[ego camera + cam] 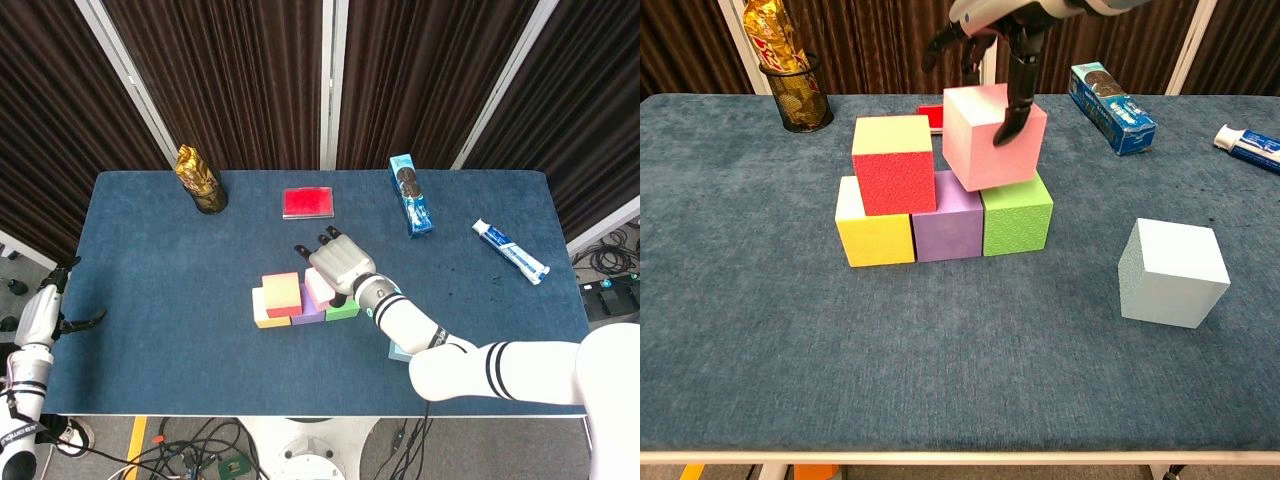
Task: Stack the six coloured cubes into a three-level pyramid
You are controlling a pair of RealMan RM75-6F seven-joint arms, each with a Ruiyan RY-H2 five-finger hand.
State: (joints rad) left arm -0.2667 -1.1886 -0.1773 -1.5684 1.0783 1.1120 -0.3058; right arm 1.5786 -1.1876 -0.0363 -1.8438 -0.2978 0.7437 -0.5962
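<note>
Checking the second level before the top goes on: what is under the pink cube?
The pink cube is held tilted over the purple cube and green cube, with the right hand on it. Its underside is hidden.

Blue-carpeted table [790,340]: yellow cube [874,226], purple cube [948,221], green cube [1017,213] in a touching row; light blue cube [1173,272] apart; mesh cup [798,97], red box [308,202], cookie box [1112,109], toothpaste tube [1250,146] toward the back.
</note>
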